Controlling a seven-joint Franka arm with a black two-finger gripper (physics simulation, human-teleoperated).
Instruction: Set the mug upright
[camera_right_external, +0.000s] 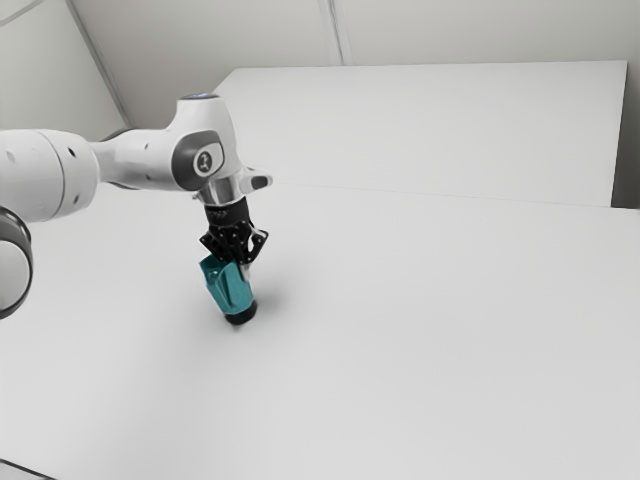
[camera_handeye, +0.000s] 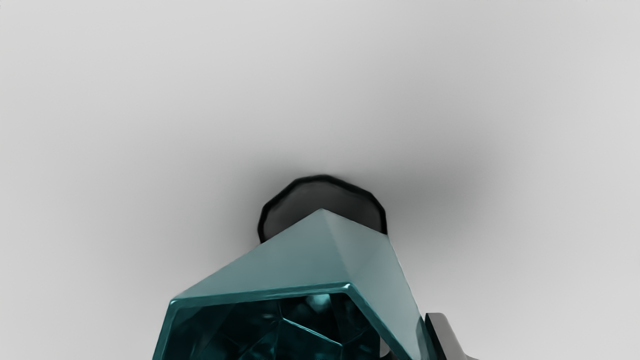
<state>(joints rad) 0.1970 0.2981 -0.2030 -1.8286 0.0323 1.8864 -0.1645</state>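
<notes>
My gripper (camera_right_external: 243, 267) has the tilted teal mug (camera_right_external: 228, 288) pinched by its wall, 1 finger (camera_handeye: 443, 336) outside, 1 inside, w/ blk base (camera_right_external: 241, 314) lowest.

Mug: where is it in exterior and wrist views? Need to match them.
Exterior view: mug left of centre, tilted, directly below the gripper.
Wrist view: close to the camera, open rim facing it, one finger against the outside of its wall.
Shared landmark: the mug's black base, at the end away from the rim.
</notes>
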